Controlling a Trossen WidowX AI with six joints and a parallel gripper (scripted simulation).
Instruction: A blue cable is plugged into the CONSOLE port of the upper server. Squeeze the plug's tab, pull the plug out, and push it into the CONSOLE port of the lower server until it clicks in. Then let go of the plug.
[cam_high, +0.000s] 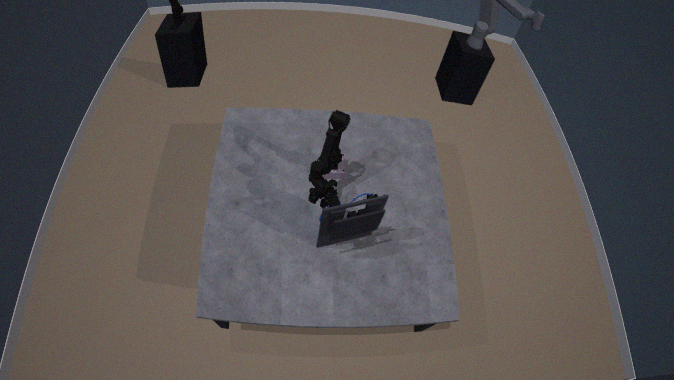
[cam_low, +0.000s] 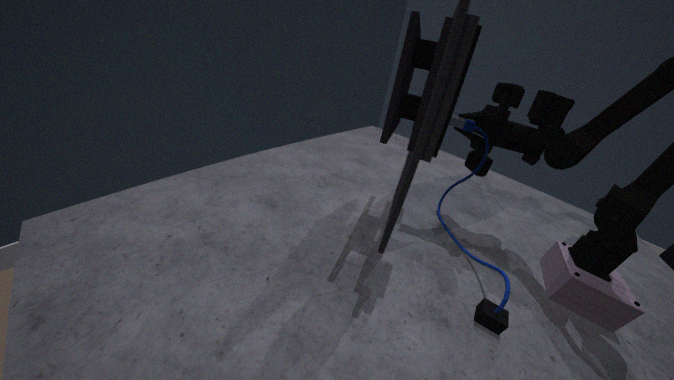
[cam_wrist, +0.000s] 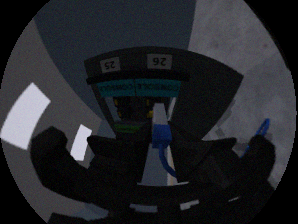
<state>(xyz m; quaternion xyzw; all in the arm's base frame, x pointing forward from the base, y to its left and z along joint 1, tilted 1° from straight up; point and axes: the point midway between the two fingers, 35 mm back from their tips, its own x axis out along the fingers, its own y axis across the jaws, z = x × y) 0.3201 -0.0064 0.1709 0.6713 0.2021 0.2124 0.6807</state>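
Note:
The blue plug (cam_low: 469, 125) (cam_wrist: 161, 135) is between the fingers of my gripper (cam_low: 466, 125) (cam_wrist: 158, 123), which is shut on it. The plug's pale nose points at the dark upright rack (cam_high: 352, 227) (cam_low: 440, 95) (cam_wrist: 210, 95) and is close to its front face. The exterior view seems to show a small gap; the plug looks to be outside any port. In the wrist view two teal CONSOLE labels (cam_wrist: 158, 87) (cam_wrist: 117, 88) show upside down, under the tags 26 (cam_wrist: 159, 61) and 25 (cam_wrist: 110, 64). The nose overlaps the part below the label by tag 26; the port openings are hard to make out.
The blue cable (cam_low: 440, 212) hangs from the plug in a loose curve to a small black box (cam_low: 491, 317) on the grey table (cam_high: 310, 285) (cam_low: 200, 260). The arm's pinkish base block (cam_low: 585, 297) stands behind that box. Other arms stand on black pedestals beyond the table.

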